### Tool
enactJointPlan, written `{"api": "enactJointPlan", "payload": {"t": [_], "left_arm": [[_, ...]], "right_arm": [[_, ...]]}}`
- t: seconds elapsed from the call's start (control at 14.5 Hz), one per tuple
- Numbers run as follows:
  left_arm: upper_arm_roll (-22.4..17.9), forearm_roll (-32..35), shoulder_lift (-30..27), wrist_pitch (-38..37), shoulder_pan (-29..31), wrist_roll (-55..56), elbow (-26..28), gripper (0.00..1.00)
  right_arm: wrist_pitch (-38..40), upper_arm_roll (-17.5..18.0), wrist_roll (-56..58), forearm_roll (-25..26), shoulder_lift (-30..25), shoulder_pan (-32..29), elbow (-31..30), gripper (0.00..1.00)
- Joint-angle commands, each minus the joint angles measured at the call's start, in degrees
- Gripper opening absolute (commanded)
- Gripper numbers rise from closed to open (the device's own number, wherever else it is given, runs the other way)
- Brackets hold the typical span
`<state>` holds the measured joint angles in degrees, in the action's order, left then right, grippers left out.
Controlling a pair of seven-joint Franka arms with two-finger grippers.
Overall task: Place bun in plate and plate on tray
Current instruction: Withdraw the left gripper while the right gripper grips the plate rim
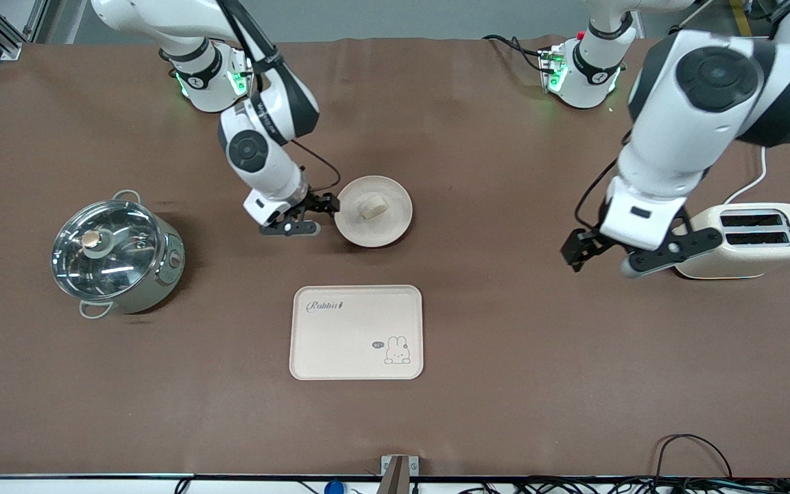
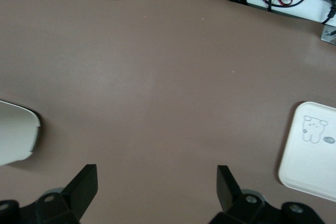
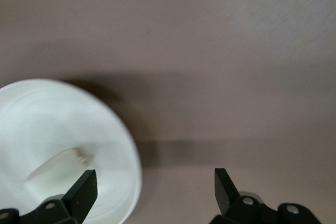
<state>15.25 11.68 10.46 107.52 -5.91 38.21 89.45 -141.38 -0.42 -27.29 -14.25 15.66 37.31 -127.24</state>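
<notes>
The bun [image 1: 372, 206] already lies in the plate [image 1: 395, 226], which sits on the table farther from the front camera than the tray [image 1: 340, 343]. The right gripper [image 1: 314, 214], fingers apart, is at the plate's rim on the right arm's side, far closer than the left gripper [image 1: 604, 259], which is moving, spread, over bare table beside the toaster [image 1: 755, 240].

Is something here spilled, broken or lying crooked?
Nothing stands out. The bun lies in the plate, upright on the table; the tray sits flat nearer the camera. The right end effector is open beside the plate; the left end effector is moving, open.
</notes>
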Motion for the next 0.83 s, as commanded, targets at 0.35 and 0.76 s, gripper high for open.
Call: {"api": "enactJointPlan", "payload": {"t": [0.35,0.76], "left_arm": [[-5.7,-5.6,-10.5,-14.1,4.5,-23.8,1.0,1.00],[-6.4,-7.9,-12.4,-18.7,8.3,-32.8,0.9,1.00]], "right_arm": [[-3.7,-0.8,-2.6,-0.9,5.6,4.8,-0.2,0.83],[-3.6,-0.7,-2.8,-1.1,6.4,5.0,0.9,0.67]]}}
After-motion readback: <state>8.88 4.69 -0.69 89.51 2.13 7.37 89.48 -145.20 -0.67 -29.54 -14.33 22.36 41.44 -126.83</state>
